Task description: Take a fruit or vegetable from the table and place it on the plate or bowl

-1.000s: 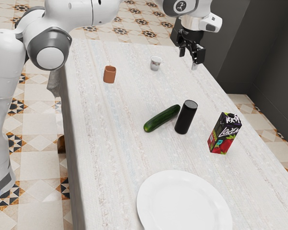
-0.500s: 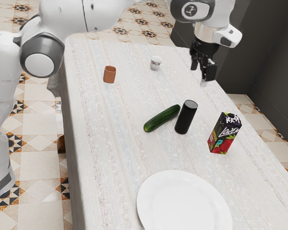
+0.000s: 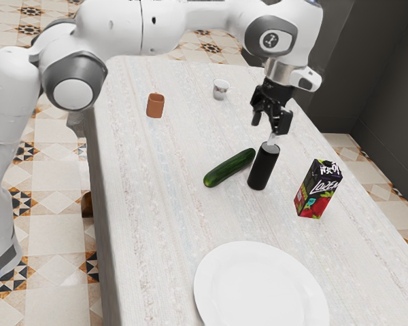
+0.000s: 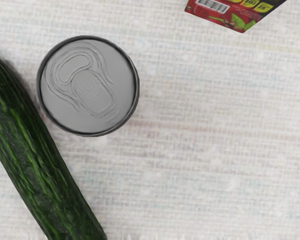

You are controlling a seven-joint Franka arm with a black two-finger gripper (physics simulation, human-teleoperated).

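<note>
**Cucumber [image 3: 229,168]: approach under way**

It is lying mid-table, just beside the black can [image 3: 263,166]. Your gripper [image 3: 272,138] is hovering above that can, carrying nothing; how open it is cannot be told. Next, you are probably needing to shift sideways over the cucumber, clearing the can, then descend.

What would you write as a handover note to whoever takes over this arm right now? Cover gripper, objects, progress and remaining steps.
The gripper is open and empty, hovering just above the black can.
The cucumber lies flat beside the can, not grasped.
The plate is empty, nearer the camera.
Done: nothing placed yet.
Left: move over the cucumber, grasp it, lift, set it on the plate.
</note>
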